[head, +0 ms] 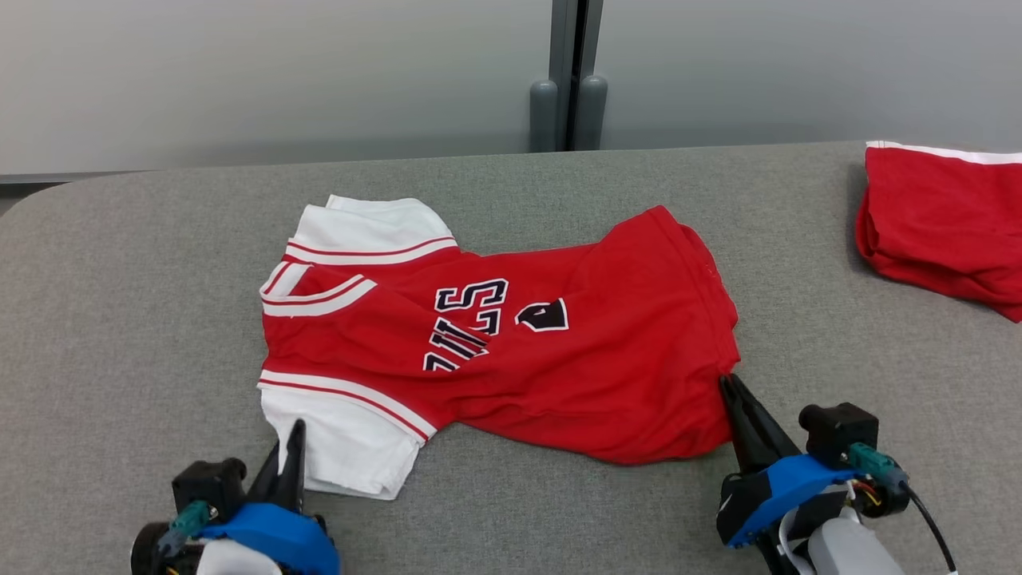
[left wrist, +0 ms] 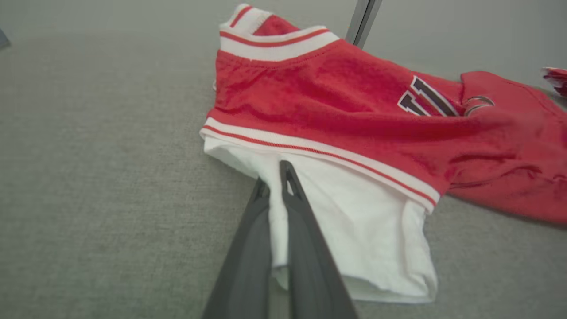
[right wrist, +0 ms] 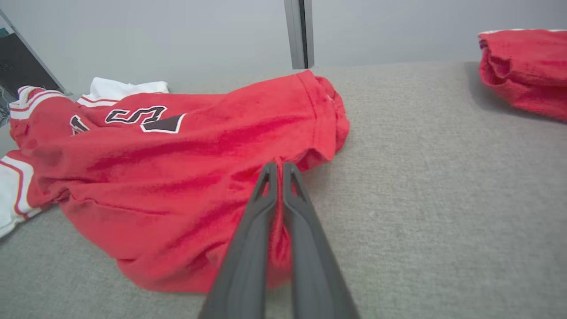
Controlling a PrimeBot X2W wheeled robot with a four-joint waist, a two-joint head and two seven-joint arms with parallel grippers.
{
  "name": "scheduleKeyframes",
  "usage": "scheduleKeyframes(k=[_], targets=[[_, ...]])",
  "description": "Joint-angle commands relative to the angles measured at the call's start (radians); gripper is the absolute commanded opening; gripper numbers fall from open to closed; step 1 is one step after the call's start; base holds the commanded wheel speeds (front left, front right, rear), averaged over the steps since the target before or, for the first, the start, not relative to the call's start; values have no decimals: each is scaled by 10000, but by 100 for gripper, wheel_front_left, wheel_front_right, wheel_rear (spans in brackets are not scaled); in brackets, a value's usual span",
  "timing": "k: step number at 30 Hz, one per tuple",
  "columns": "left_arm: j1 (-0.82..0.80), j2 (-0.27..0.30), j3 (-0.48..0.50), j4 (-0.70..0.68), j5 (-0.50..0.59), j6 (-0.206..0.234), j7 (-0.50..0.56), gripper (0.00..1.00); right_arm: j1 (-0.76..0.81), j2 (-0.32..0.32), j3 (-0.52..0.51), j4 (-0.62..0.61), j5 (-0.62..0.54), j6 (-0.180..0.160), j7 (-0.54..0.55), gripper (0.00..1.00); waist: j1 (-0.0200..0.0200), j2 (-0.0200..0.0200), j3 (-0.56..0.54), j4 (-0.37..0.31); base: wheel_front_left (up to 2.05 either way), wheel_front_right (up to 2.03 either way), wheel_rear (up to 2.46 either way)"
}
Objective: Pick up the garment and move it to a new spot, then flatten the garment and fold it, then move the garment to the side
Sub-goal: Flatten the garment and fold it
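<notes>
The garment (head: 559,367) is a red jersey with white sleeves and dark lettering, lying rumpled on the grey table (head: 120,319), collar to the left. My left gripper (head: 294,435) is shut on the near white sleeve (left wrist: 354,221), whose cloth runs between the two fingers. At the jersey's near right corner my right gripper (head: 730,387) is shut on the red hem (right wrist: 283,177), pinching a fold of fabric between its fingers (right wrist: 248,239). The left wrist view shows the gripper (left wrist: 278,173) clamped just under the sleeve's striped band.
A second red cloth with a white edge (head: 942,224) lies bunched at the table's far right, also seen in the right wrist view (right wrist: 527,66). A grey wall with a vertical post (head: 568,80) stands behind the table. Bare grey surface lies left of the jersey.
</notes>
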Motion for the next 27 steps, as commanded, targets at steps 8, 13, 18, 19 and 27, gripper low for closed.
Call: scheduleKeyframes(k=[8, 13, 18, 19, 27], targets=[[-1169, 419, 98, -2072, -383, -12, 2, 0, -615, -32, -248, -1679, 391, 5, -42, 0, 0, -2, 182, -1, 0, 0, 0], [-3437, 1035, -418, -2091, -768, -12, 82, 0, -2467, -222, -194, -1445, 709, 5, -42, 0, 0, -2, 796, -98, 0, 0, 0], [-6778, 1748, -698, -1487, -1546, -13, 701, 0, -5742, -336, 77, -277, 1261, 5, 153, 0, 0, -2, 1909, -336, 0, 0, 0], [-7519, 1820, -699, -1267, -1740, -13, 855, 0, -6491, -358, 94, 4, 1340, 5, 213, 0, 0, -2, 2144, -368, 0, 0, 0], [-12919, 1931, -932, 544, -2292, -13, 1217, 0, -11812, -371, -527, 2366, 1691, 5, 266, 0, 0, -2, 3693, -630, 0, 0, 0]])
